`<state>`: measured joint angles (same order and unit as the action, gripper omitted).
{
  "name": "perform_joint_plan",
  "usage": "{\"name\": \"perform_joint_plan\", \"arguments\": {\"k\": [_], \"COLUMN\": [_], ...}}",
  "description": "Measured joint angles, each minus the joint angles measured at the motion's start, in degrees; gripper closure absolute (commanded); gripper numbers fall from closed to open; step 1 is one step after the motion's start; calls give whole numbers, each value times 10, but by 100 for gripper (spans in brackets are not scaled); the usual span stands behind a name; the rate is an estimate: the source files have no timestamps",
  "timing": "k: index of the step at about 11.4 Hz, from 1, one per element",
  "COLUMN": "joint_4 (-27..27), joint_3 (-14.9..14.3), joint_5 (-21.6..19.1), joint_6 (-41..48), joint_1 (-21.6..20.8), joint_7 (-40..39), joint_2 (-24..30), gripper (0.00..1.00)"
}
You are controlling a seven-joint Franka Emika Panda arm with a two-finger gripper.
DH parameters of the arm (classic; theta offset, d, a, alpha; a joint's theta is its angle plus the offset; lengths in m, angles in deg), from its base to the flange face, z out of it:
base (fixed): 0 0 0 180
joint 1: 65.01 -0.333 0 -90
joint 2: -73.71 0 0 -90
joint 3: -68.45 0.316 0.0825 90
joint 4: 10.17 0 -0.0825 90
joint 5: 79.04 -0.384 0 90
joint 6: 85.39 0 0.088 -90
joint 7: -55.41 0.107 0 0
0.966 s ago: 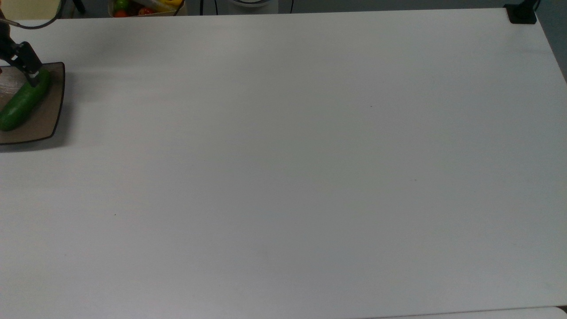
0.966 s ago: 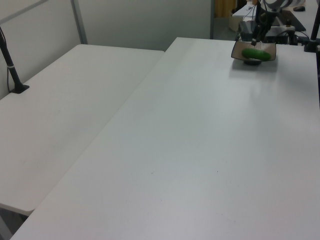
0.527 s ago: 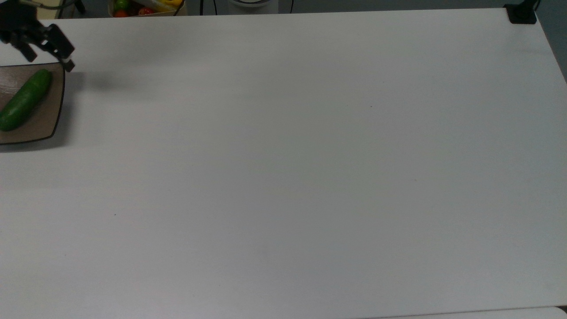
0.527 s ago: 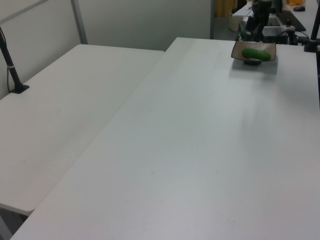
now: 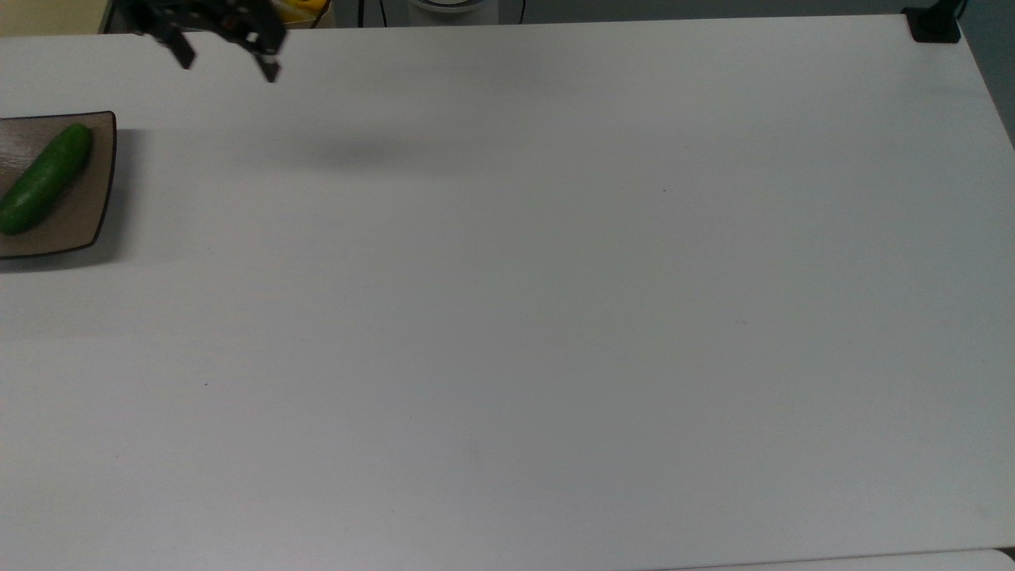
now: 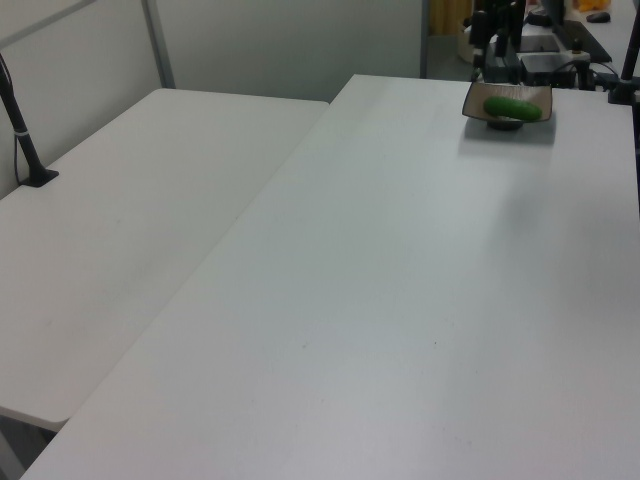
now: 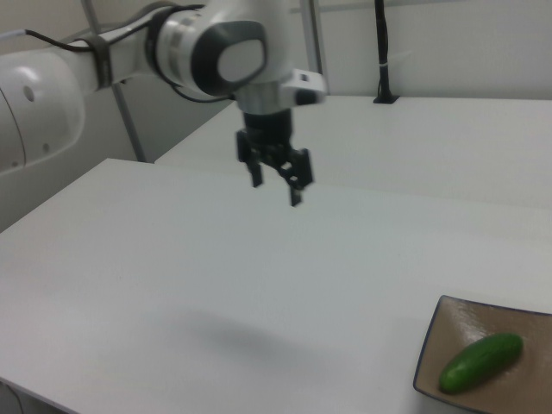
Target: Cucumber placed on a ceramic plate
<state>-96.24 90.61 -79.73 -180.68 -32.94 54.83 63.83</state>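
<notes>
A smooth green cucumber (image 5: 44,189) is lying flat on a square brown, dark-rimmed ceramic plate (image 5: 89,222), pointing from 7 toward 1 o'clock in the top view, at the table's 9 o'clock edge.

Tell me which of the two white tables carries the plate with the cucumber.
The larger table, on the left view's right: the plate holding the cucumber sits at its far end. The adjoining table doesn't carry it.

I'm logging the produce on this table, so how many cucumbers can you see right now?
1. The cucumber lies on the brown plate at the top view's left edge. The plate runs past that edge, so that end stays unseen; the gripper hangs open, empty.
</notes>
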Motion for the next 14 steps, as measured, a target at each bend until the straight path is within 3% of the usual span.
{"name": "perform_joint_plan", "arguments": {"k": [1,4,5,8,11,14], "joint_4": [-2,-4,-5,-17,-61,-78], "joint_3": [-12,-120,-142,-173,-183,-235], "joint_5": [0,0,0,0,0,0], "joint_6": [0,0,0,-4,-17,-22], "joint_1": [-41,-189,-221,-273,-287,-341], "joint_7": [15,30,36,40,40,34], "joint_2": [2,3,5,32,71,81], "gripper": [0,0,0,0,0,0]}}
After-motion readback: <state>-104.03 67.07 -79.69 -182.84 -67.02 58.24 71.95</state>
